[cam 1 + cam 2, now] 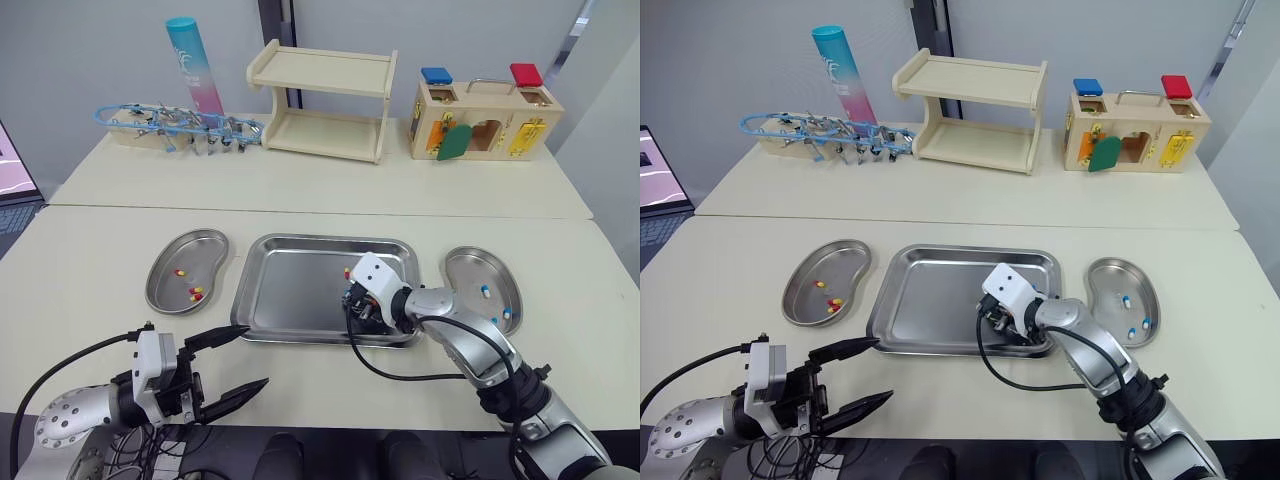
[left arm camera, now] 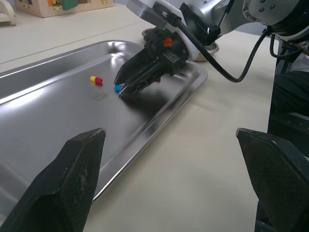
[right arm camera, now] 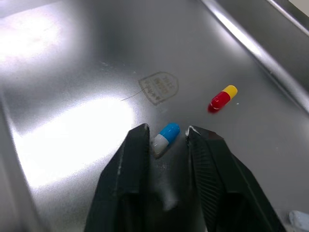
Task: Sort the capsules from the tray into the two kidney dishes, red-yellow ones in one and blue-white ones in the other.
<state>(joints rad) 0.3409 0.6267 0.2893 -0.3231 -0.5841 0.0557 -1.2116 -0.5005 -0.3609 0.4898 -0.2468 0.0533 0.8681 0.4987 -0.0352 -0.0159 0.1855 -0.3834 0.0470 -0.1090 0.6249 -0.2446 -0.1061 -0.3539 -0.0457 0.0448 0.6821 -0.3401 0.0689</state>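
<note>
Tray [image 1: 290,285] | R tool [image 3: 167,129] angled down, straddling blue-white capsule [image 3: 165,138]

Along the back of the pale worktop [image 1: 320,190] stood a teal-and-pink tube [image 1: 195,65], a blue rack of metal clips [image 1: 175,125], a 2-tier wooden shelf [image 1: 325,100] and a wooden latch box [image 1: 483,120] topped by 1 blue block [image 1: 436,75] and 1 red block [image 1: 525,74], with a screen [image 1: 655,165] at the far left edge.
</note>
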